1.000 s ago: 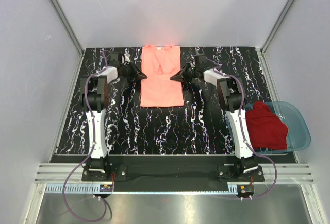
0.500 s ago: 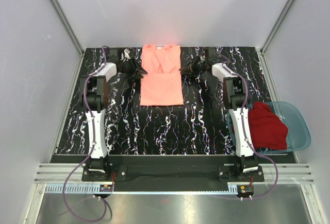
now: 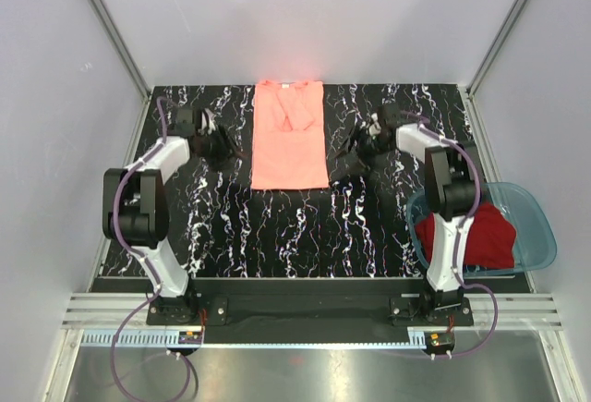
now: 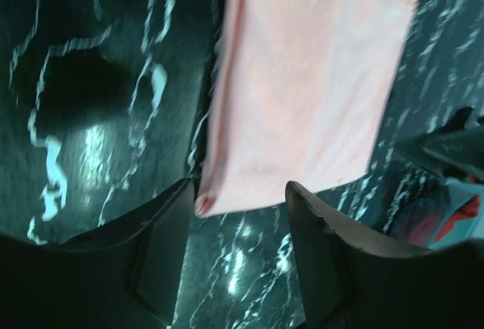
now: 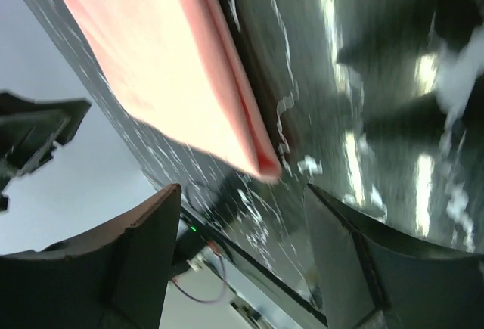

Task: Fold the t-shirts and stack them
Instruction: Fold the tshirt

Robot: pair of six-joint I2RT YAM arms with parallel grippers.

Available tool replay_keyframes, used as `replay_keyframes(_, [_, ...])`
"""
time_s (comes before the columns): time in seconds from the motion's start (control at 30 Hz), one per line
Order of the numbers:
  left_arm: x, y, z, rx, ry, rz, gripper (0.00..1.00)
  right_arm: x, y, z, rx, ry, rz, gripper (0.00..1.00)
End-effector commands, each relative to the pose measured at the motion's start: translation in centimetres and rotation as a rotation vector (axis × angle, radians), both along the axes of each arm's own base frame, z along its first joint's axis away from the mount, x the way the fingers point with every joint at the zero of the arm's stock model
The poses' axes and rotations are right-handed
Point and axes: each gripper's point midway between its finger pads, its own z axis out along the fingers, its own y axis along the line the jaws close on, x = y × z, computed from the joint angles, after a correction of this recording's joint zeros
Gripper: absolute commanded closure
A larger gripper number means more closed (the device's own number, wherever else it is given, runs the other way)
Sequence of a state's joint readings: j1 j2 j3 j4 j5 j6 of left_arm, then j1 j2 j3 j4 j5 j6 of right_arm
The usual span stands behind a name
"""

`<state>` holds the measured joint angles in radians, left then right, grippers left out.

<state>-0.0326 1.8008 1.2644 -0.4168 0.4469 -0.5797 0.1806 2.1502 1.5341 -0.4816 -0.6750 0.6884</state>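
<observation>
Wrist views show left claw, right claw released beside salmon-pink t-shirt; top view places dark red t-shirt in basin, 4 o'clock.

From above and behind me, the top camera is looking down on the whole table. Both my wrist cameras are looking closely at the salmon-pink t-shirt, facing its near corners from opposite sides; all three views are sharing it.
</observation>
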Motion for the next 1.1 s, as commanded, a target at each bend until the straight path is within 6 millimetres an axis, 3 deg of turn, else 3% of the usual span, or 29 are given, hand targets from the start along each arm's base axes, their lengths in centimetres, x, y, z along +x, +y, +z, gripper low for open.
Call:
replay_keyframes(0.0, [-3.2,-0.1,-2.5,0.045,0.055,0.002,0.43,-3.7,0.9,0.4,-0.001,-0.073,0.073,0.27])
replay_keyframes(0.03, [-4.6,-0.3,-3.7,0.035,0.091,0.006,0.44,-4.0,0.8,0.4,0.001,-0.078,0.062,0.27])
replay_keyframes(0.13, [-5.5,-1.0,-5.0,0.000,0.113,0.032,0.44,-5.3,1.8,-0.1,0.046,-0.064,0.054,0.29])
replay_keyframes(0.27, [-6.8,-1.8,-6.8,-0.013,0.161,0.040,0.45,-5.2,2.4,0.5,0.022,-0.076,0.075,0.32])
replay_keyframes(0.5, [-6.8,-2.3,-7.8,-0.017,0.172,0.066,0.42,-5.3,3.5,-0.1,0.000,-0.063,0.071,0.34])
replay_keyframes(0.73, [-7.1,-1.7,-10.0,0.057,0.227,0.140,0.42,-5.5,4.0,-1.1,-0.027,-0.038,0.068,0.34])
replay_keyframes(0.83, [-7.3,-1.6,-10.8,0.076,0.259,0.137,0.43,-5.2,3.7,-0.2,-0.058,-0.059,0.075,0.34])
replay_keyframes(1.07, [-7.4,-1.2,-11.3,0.100,0.273,0.133,0.45,-5.2,4.2,-1.3,-0.056,-0.025,0.052,0.33])
